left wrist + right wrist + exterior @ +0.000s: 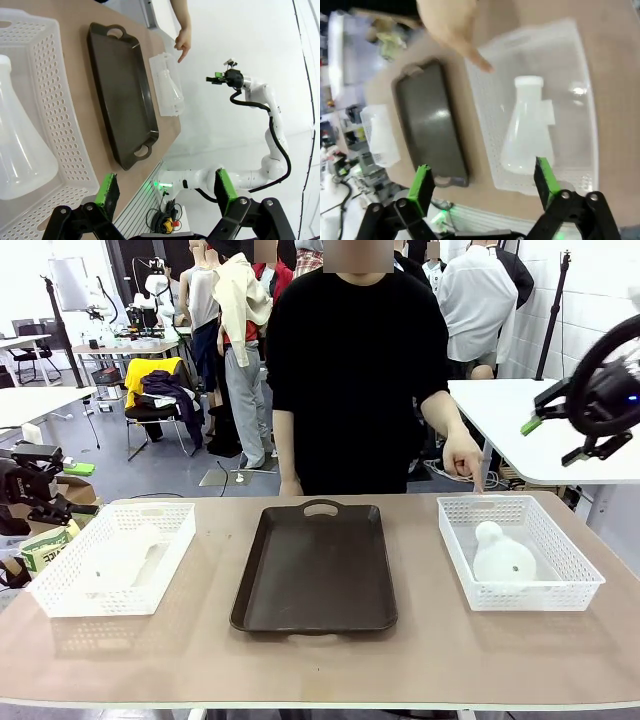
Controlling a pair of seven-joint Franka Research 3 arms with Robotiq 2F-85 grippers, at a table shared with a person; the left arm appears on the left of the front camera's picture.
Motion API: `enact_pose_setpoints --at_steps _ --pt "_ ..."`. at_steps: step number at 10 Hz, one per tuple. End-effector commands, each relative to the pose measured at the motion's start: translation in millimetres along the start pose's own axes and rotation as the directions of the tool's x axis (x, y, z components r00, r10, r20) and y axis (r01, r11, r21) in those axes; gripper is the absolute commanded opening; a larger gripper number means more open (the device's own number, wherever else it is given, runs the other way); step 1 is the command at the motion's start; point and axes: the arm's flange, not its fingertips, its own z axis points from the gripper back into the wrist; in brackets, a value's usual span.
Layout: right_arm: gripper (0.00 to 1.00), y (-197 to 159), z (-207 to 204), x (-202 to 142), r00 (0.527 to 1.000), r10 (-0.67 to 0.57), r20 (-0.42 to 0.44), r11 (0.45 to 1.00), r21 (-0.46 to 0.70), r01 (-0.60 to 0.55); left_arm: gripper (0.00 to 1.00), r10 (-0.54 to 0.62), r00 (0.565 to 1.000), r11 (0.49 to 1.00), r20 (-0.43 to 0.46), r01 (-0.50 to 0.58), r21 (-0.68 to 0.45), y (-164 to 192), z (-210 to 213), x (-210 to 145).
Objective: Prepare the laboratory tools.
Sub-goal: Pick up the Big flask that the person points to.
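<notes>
Our right arm [257, 90] is white, trailing a black cable. Our left gripper [166, 182] and right gripper [483, 172] are black with green pads [108, 190]. The person [350, 370] wears a black tee.

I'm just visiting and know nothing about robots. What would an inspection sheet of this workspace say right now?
Surface: tan table; dark brown tray in the middle, nothing on it.
Job's things: left flask lying in the left basket; right flask lying in the right basket.
Clutter: green-printed box off the table's left edge.
End effectors: left end effector open, holding nothing; right end effector open, raised, holding nothing.
Cables: bundle below the table edge.
Surroundings: person's hand pointing at the right basket's far rim; other people and a chair behind.
</notes>
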Motion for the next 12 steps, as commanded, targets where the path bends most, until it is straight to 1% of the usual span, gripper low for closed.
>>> enact_pose_setpoints --at_steps 1,2,3,5,6,7,9,10,12 --pt "1.0 19 -26 18 0.997 -0.003 -0.075 0.989 -0.148 -0.008 1.0 -0.002 1.0 1.0 0.004 0.002 0.0 -1 2 0" --pt "1.0 29 -43 24 0.996 0.007 -0.086 0.973 -0.228 -0.026 1.0 -0.002 1.0 1.0 0.004 0.002 0.0 -1 2 0" --pt "1.0 36 -58 27 0.994 0.005 -0.113 0.958 -0.285 -0.038 1.0 -0.002 1.0 1.0 0.004 0.002 0.0 -1 2 0" --pt "1.0 42 -91 29 0.987 -0.004 -0.159 0.933 -0.356 -0.054 1.0 -0.002 1.0 1.0 0.004 0.002 0.0 -1 2 0" --pt "1.0 41 -106 30 0.986 0.006 -0.164 0.924 -0.377 -0.068 1.0 -0.002 1.0 1.0 0.004 0.002 0.0 -1 2 0" --pt "1.0 37 -118 33 0.988 0.004 -0.152 0.924 -0.378 -0.062 1.0 -0.002 1.0 1.0 0.004 0.002 0.0 -1 2 0" --pt "1.0 28 -116 35 0.995 0.016 -0.097 0.946 -0.321 -0.046 1.0 -0.002 1.0 1.0 0.004 0.002 0.0 -1 2 0" --pt "1.0 31 -121 28 0.986 0.019 -0.163 0.932 -0.355 -0.076 1.0 -0.002 1.0 1.0 0.004 0.002 0.0 -1 2 0" --pt "1.0 31 -121 28 0.986 0.019 -0.163 0.932 -0.355 -0.076 1.0 -0.002 1.0 1.0 0.004 0.002 0.0 -1 2 0"
